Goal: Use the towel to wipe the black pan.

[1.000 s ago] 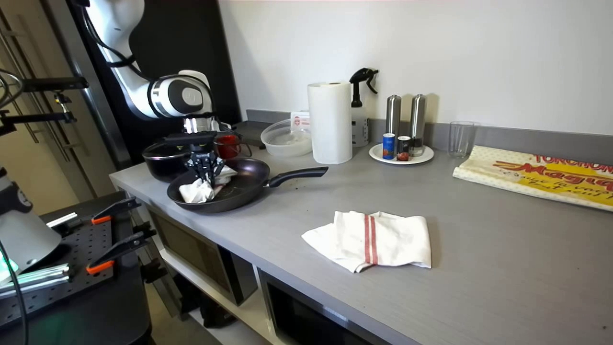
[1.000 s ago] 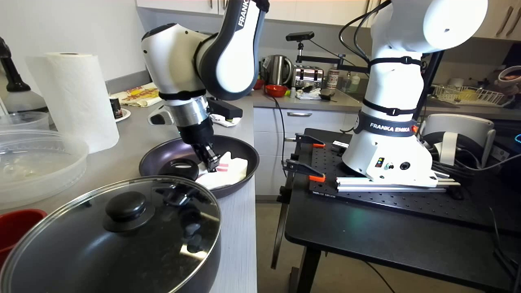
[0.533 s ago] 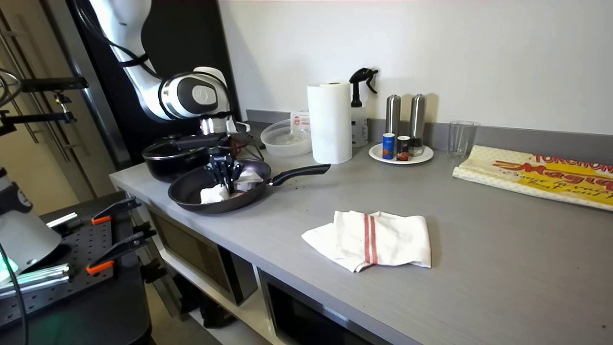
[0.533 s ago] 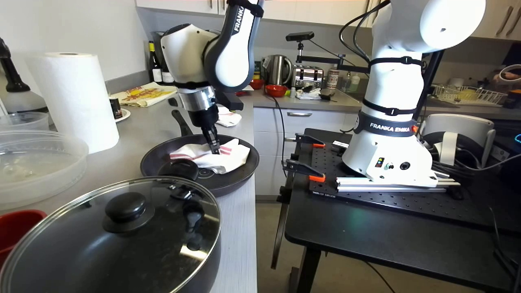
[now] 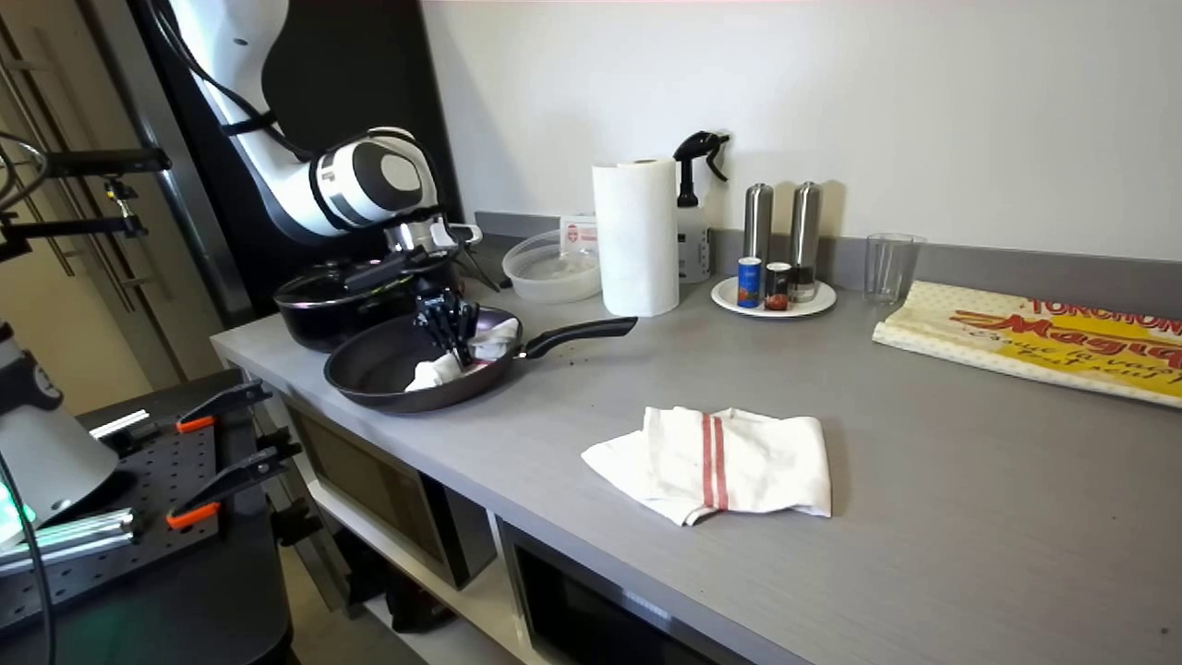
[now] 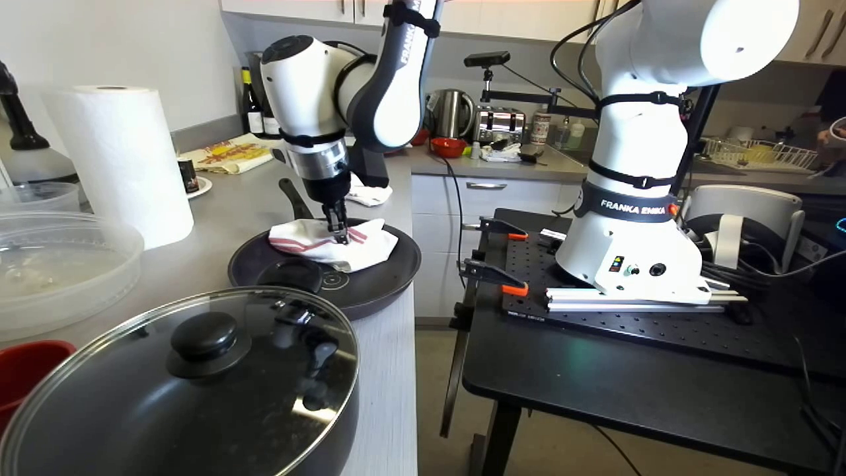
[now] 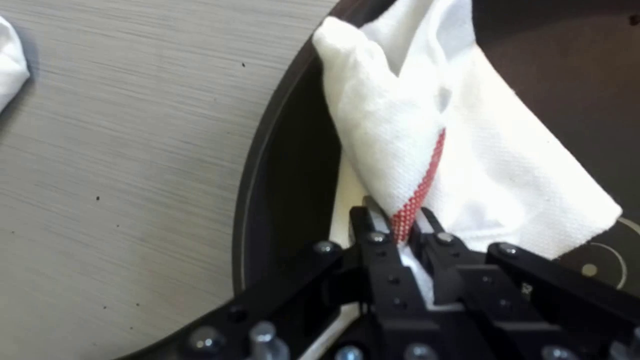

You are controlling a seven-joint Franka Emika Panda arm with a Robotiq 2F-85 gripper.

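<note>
In an exterior view, a gray countertop (image 5: 923, 499) is running from the left of the frame to the lower right. A white robot arm (image 5: 286, 185) is taking up the upper left. The black pan (image 5: 379, 360) is sitting left of center in that frame, its long handle (image 5: 577, 334) pointing to the right. A lidded black pot (image 6: 132, 410) is filling the lower left of an exterior view. The striped towel (image 5: 766, 453) — white with 2 red bands (image 5: 708, 453) — is lying low in the frame, right of center, and a paper roll (image 5: 637, 238) is standing upright above center. The small towel (image 7: 500, 170) is lying crumpled inside the black pan, toward the handle side, and is covering the upper center and right of the wrist view. The gripper (image 7: 400, 220) is pinching a fold of it between 2 fingertips (image 7: 376, 217), low in that view, where a red stripe (image 7: 419, 192) is showing.
</note>
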